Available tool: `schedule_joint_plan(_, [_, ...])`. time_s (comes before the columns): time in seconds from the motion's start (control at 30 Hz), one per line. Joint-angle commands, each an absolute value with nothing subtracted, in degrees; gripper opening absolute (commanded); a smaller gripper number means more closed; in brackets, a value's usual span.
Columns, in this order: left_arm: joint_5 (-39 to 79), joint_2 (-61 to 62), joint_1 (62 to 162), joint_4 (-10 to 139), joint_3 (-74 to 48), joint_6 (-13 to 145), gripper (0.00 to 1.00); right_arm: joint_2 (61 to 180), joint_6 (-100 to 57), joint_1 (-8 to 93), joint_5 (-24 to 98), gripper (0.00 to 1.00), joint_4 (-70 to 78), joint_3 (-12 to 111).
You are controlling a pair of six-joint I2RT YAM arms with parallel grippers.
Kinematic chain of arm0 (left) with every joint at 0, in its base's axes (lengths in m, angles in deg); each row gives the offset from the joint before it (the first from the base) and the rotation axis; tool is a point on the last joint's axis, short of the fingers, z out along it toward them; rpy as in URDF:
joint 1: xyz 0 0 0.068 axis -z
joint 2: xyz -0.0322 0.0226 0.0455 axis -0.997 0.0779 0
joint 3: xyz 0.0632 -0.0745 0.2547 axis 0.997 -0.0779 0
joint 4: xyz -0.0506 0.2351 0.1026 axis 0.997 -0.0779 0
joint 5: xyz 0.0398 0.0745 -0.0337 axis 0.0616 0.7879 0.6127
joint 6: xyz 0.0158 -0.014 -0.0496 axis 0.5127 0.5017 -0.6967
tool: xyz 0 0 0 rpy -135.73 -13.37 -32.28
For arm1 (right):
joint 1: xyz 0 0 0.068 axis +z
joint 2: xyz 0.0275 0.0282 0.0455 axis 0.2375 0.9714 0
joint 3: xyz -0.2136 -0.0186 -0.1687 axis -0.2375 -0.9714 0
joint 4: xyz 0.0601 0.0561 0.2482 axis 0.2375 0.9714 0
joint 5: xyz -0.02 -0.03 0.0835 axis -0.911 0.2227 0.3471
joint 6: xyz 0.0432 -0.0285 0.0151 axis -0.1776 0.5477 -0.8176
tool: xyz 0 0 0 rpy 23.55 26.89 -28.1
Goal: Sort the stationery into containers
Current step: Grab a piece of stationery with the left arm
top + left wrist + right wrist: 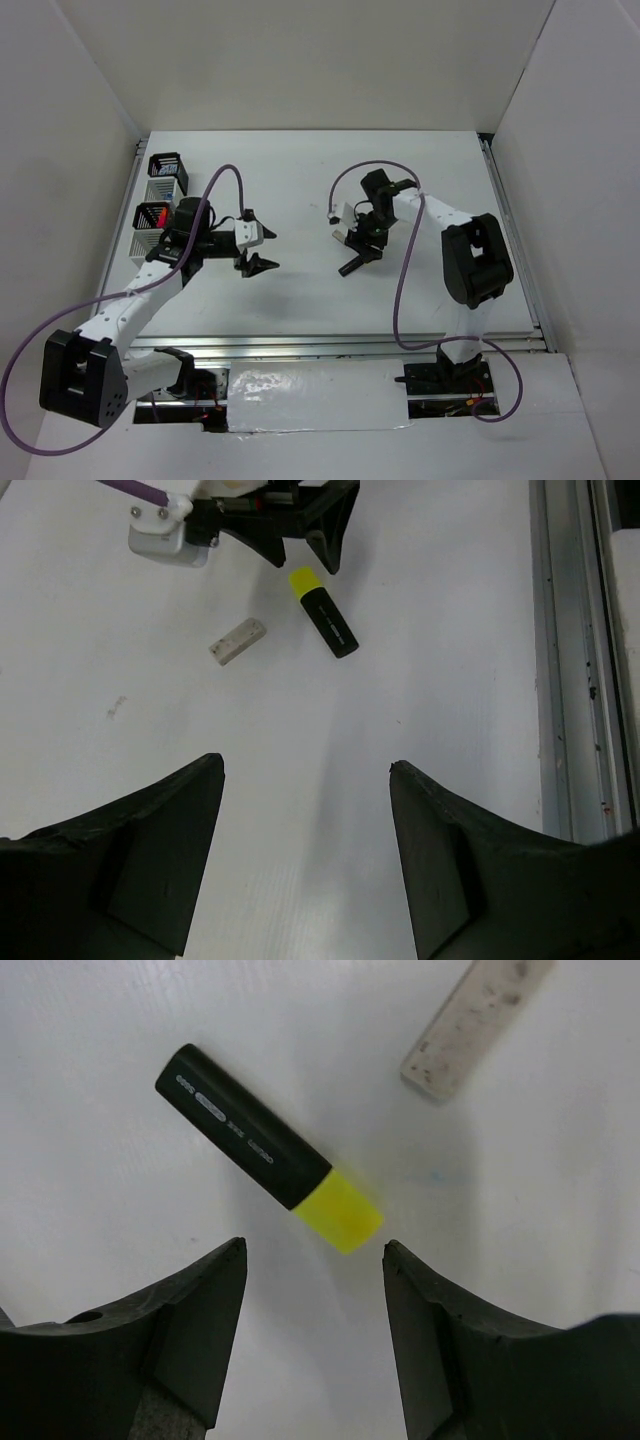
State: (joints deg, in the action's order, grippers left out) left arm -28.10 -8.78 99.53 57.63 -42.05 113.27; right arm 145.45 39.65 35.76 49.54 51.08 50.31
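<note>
Hovering wide over the yellow highlighter [250,1150], right fingers [180,1330] seem poised to grab it; left fingers [150,850] gape, empty.

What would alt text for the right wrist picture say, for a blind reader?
A yellow-capped black highlighter lies flat on the white table, just beyond the open right pincer, whose two dark fingers fill the bottom corners. A scuffed beige eraser lies at the top right, apart from the highlighter.
</note>
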Motion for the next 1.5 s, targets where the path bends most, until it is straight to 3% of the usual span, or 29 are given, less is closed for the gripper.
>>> schedule_joint_plan(0.0, [-29.42, -9.74, 99.41, 61.92, -42.39, 107.62, 0.79, 147.72, 39.63, 36.68, 51.21, 0.63, 51.21, 51.11])
schedule_joint_plan(0.1, [-21.61, -7.73, 103.18, 65.79, -40.99, 97.88, 0.79, 146.6, 33.48, 33.88, 56.02, 0.63, 52.62, 54.45])
schedule_joint_plan(0.2, [-10.88, -1.14, 109.16, 60.11, -34.06, 93.47, 0.76, 141.86, 26.37, 27.55, 62.54, 0.63, 52.01, 55.43])
schedule_joint_plan(0.33, [0.01, 6.24, 118.46, 61.13, -27.12, 88.99, 0.75, 133.6, 16.71, 19.2, 66.68, 0.65, 48.15, 51.14])
schedule_joint_plan(0.47, [10.39, 22.71, 126.83, 51.15, -12.19, 88.89, 0.68, 124.82, 13.26, 14.19, 64.93, 0.65, 46.56, 44.89])
schedule_joint_plan(0.6, [12.34, 37.61, 128.16, 42.86, 6.35, 84.06, 0.64, 120.49, 10.53, 9.01, 62.12, 0.64, 46.64, 39.79])
schedule_joint_plan(0.87, [18.06, 55.91, 131.41, 31.0, 27.2, 81.85, 0.64, 119.25, 4.64, 1.53, 60.53, 0.64, 48.75, 36.97])
schedule_joint_plan(1.37, [18.32, 61.36, 134.75, 27.57, 27.49, 82.82, 0.64, 121.63, 4.02, -2.61, 63.61, 0.63, 48.23, 35.82])
schedule_joint_plan(1.47, [20.69, 62.15, 135.71, 27.04, 27.14, 82.91, 0.6, 121.89, 4.02, -2.61, 63.61, 0.63, 48.31, 36.35])
